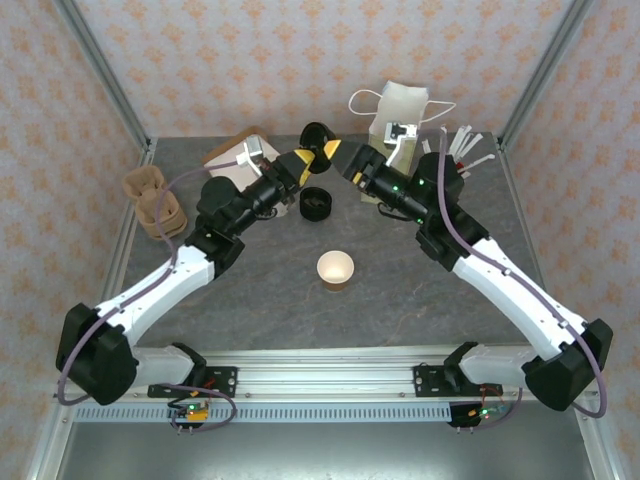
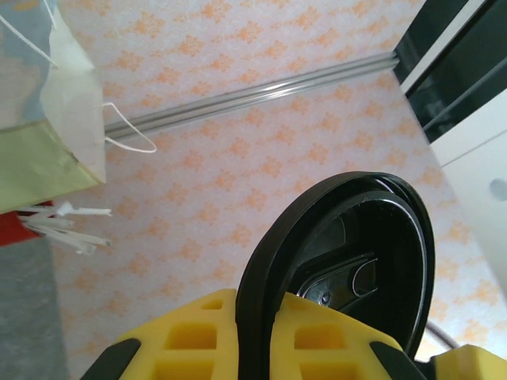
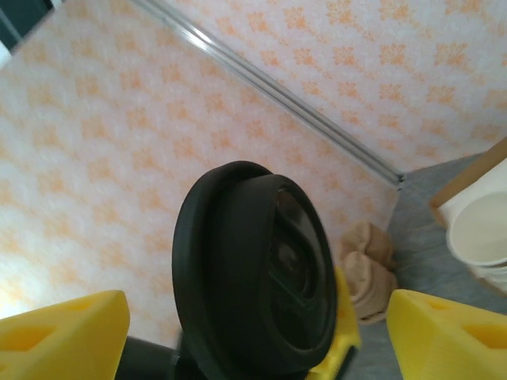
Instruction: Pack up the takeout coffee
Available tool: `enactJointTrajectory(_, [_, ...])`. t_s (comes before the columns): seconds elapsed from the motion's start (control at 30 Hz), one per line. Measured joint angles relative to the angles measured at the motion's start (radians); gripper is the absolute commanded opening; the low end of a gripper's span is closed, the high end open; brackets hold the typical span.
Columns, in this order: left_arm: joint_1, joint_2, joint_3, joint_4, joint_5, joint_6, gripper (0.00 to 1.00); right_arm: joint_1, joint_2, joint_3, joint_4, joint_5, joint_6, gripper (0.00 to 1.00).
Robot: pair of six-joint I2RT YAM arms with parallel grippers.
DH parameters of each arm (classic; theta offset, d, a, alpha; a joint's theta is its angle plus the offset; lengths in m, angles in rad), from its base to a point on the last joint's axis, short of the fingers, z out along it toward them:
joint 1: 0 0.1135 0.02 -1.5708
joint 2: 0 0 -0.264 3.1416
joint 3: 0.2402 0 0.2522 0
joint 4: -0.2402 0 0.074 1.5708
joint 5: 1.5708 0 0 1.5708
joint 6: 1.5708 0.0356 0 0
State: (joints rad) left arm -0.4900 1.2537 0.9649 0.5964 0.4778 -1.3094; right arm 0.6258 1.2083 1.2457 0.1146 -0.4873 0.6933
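Note:
A round black lid (image 1: 318, 135) hangs in the air at the back of the table, with my left gripper (image 1: 310, 152) shut on its rim. In the left wrist view the yellow fingers (image 2: 198, 332) pinch the lid (image 2: 348, 261) edge-on. My right gripper (image 1: 341, 157) faces it from the right, open, its fingers on either side of the lid (image 3: 253, 293) with gaps showing on both sides. A small cream paper cup (image 1: 335, 268) stands lidless in the middle of the table. A lidded takeout coffee is out of view.
A white paper bag (image 1: 405, 110) with handles stands at the back right, with straws (image 1: 465, 150) beside it. A stack of black lids (image 1: 316, 202) sits under the grippers. Tan cup carriers (image 1: 152, 200) lie at the left, and a tray of cups (image 1: 232, 150) at the back left.

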Motion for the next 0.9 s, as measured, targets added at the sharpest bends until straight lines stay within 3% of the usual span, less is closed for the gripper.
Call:
enactJointTrajectory(0.23, [-0.002,-0.066,0.134,-0.311,0.002,0.295,0.04,0.000,0.000,0.148,-0.267,0.035,-0.269,0.57])
enactJointTrajectory(0.43, [-0.033,-0.069,0.221,-0.530,-0.041,0.469,0.04,0.002,0.008,0.217,-0.397,0.048,-0.386,0.41])
enactJointTrajectory(0.73, [-0.067,-0.048,0.297,-0.710,-0.108,0.593,0.04,0.013,0.047,0.245,-0.498,0.070,-0.450,0.35])
enactJointTrajectory(0.9, [-0.094,-0.014,0.354,-0.807,-0.177,0.640,0.04,0.029,0.096,0.315,-0.605,0.180,-0.489,0.35])
